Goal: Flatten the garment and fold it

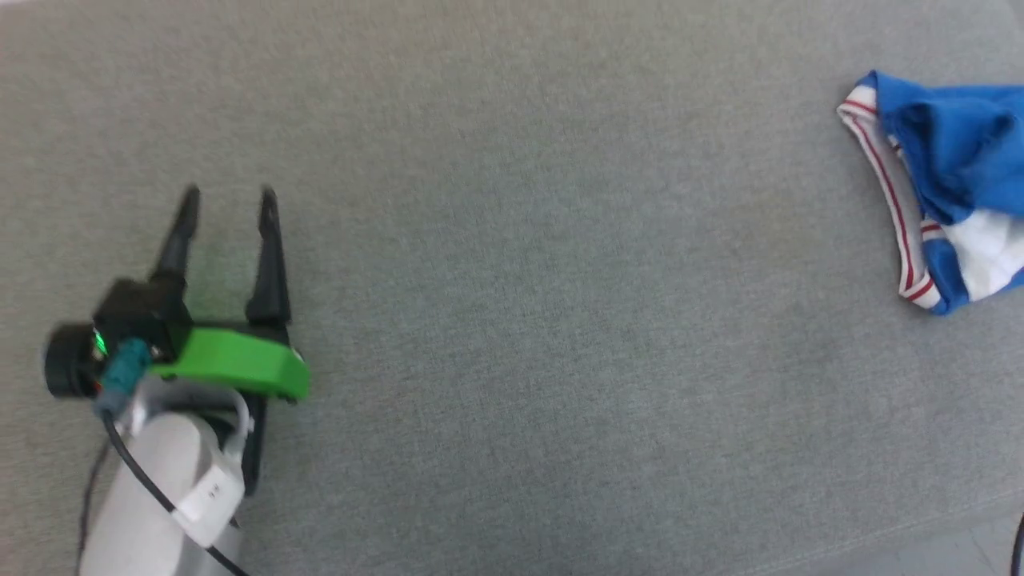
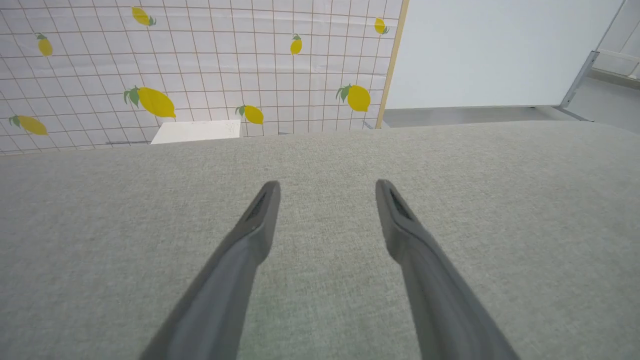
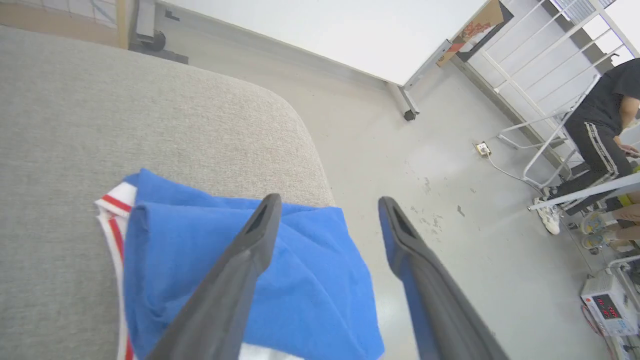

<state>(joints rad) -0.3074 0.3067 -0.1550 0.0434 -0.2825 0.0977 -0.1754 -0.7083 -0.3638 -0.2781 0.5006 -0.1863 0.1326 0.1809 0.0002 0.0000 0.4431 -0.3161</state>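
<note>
**Q:** Which way does the garment lie from each end effector?

**A:** Head view: the garment (image 1: 952, 144) sits bunched at the far right of the grey surface (image 1: 512, 320), cut off by that view's edge. My left end effector (image 1: 229, 194) hangs at the lower left, well apart from it, fingers spread with nothing between them.

**Q:** And the right one?

**A:** Right wrist view: my right end effector (image 3: 328, 199) hovers directly over the garment, jaws apart and empty. The cloth lies by the surface's rounded corner, just beside the drop to the floor (image 3: 450, 165). The right arm is by far the nearer.

**Q:** Long axis?

**A:** As far as the heap shows, it runs from away from me to toward me. The red-striped white band (image 1: 890, 192) lies along the side facing my left arm. I judge flattening calls for drawing the garment leftward, toward the middle.
</note>
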